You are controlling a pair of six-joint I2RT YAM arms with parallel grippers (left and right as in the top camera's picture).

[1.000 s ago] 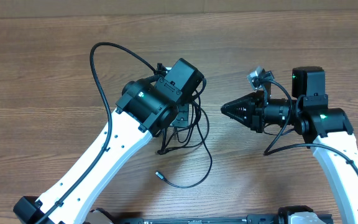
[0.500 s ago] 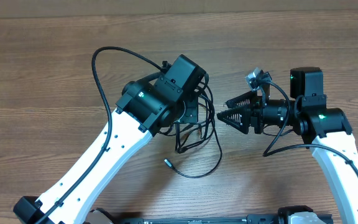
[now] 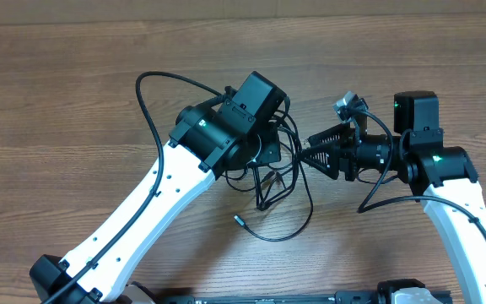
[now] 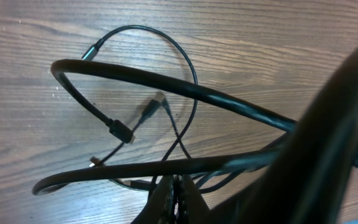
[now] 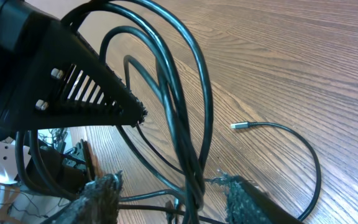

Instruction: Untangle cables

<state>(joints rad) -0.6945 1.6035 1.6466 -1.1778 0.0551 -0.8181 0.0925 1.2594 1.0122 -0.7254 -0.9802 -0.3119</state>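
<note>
Overhead, the left arm comes in from the lower left across the wooden table [image 3: 74, 101], and its wrist housing hides the fingers from above. The left wrist view shows the left gripper [image 4: 174, 199] pinched tight on thin strands of the cables [image 3: 270, 184], with no gap visible between its tips. The black cords hang in a tangle just below that wrist, near the table's middle, between the two arms. One long loop sweeps down and round toward the near edge and ends in a small plug [image 3: 240, 220] hanging loose above the wood. Further right, the right gripper [image 3: 305, 147] points left at the bundle with its jaws parted. In the right wrist view several cords run through the space between its fingers [image 5: 101, 193], which have not closed on them. Whether any strand touches a pad cannot be told.
</note>
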